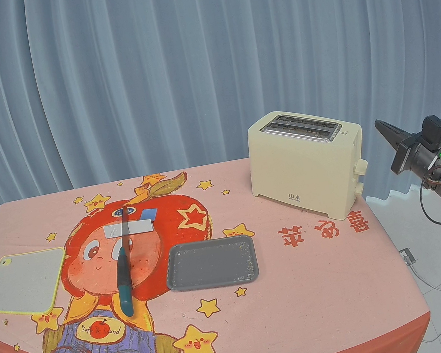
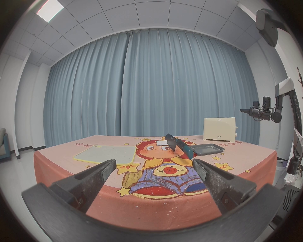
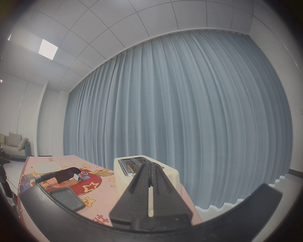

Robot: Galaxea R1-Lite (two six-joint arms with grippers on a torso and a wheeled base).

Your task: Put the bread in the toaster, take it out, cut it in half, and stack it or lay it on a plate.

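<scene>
right pincer (image 3: 150,167), shut tight and empty, hangs right of the toaster (image 1: 307,162), left pincer (image 2: 153,164) gaping empty, as the stiff knife (image 1: 123,263) well left looks best gripped by its handle.

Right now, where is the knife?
In the head view, the knife lies on the left part of the table, between the yellow-edged cutting board and the grey tray, with its handle toward the robot.
</scene>
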